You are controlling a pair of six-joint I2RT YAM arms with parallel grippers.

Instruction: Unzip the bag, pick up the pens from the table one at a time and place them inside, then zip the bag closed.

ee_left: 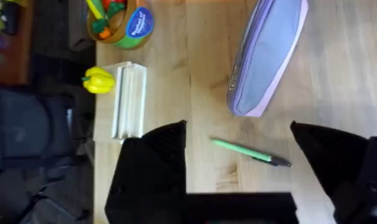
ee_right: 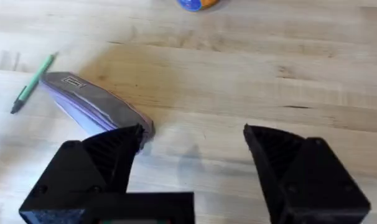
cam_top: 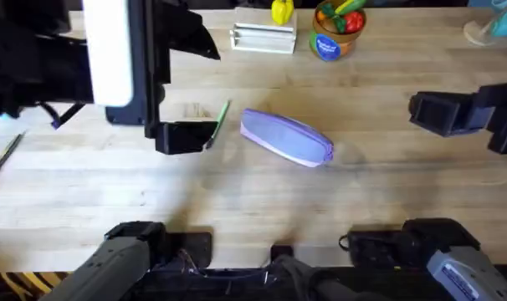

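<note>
Wide light wooden butcher-block table [cam_top: 262,209] is carrying everything. Soft lavender oblong pouch [cam_top: 287,138] is lying near centre, its zip looking closed. Left black gripper [ee_left: 238,168] is hovering spread wide over a thin light green pen with a dark tip [ee_left: 251,152], lying just beside the pouch's end, not touching. Right black gripper [ee_right: 193,162] is hanging wide apart, empty, over the table's right side. A pink pen [cam_top: 2,159] is lying at the table's left edge.

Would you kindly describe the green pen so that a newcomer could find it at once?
Start at the lavender bag lying mid-table. Just beside its end nearer the left claw lies the green pen, flat on the wood. It is a thin light green stick with a dark tip, unlike the pink pen at the table's left edge.
</note>
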